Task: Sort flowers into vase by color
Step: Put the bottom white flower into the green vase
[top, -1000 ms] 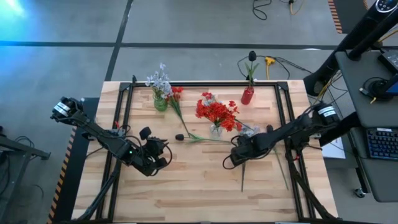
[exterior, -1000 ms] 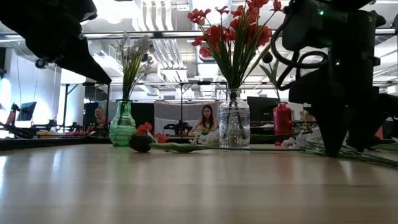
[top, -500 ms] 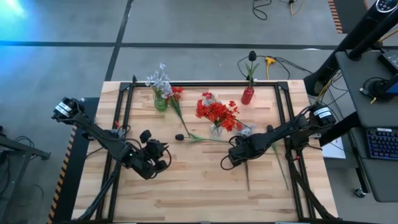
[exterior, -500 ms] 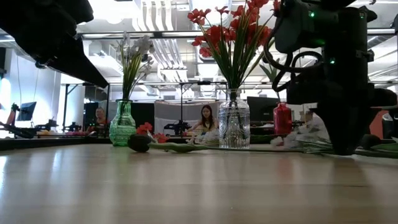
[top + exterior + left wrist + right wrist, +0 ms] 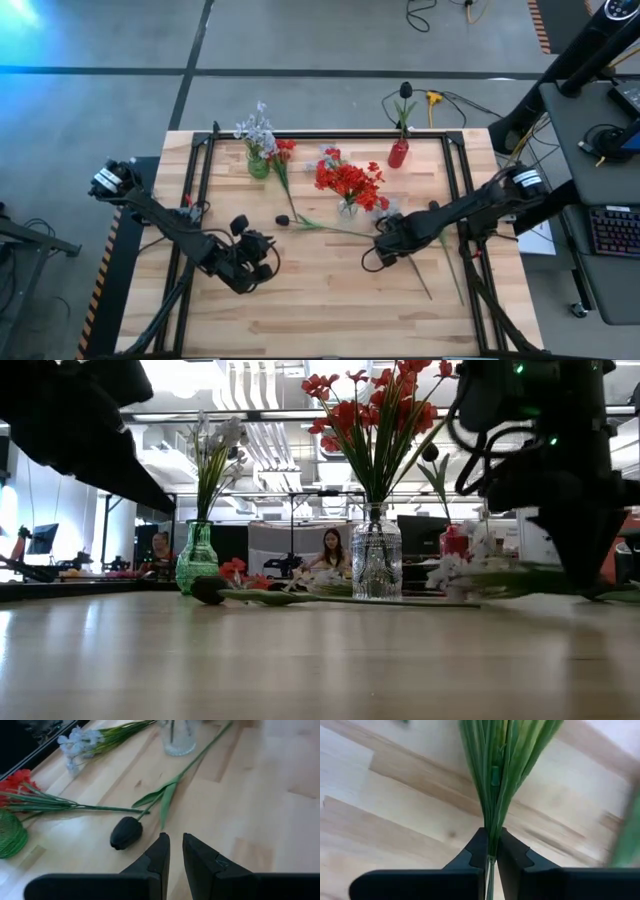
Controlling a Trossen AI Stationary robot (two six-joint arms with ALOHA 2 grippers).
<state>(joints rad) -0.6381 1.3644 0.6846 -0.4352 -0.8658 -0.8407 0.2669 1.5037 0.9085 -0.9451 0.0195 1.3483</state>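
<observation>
High view: right tool (image 5: pixel 385 248), pinching a pale flower spray (image 5: pixel 470 572) by its stem, has lifted it off the surface; left tool (image 5: pixel 172 851), nearly pressed together, holds nothing.

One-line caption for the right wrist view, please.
Right gripper shut on a pale white-lavender flower spray's green stems above the light wooden table.

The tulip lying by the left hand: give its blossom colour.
Black; the tulip shows best in the left wrist view.

Three vases (image 5: pixel 347 208) behind — flowers (image 5: pixel 300 222) before.
</observation>
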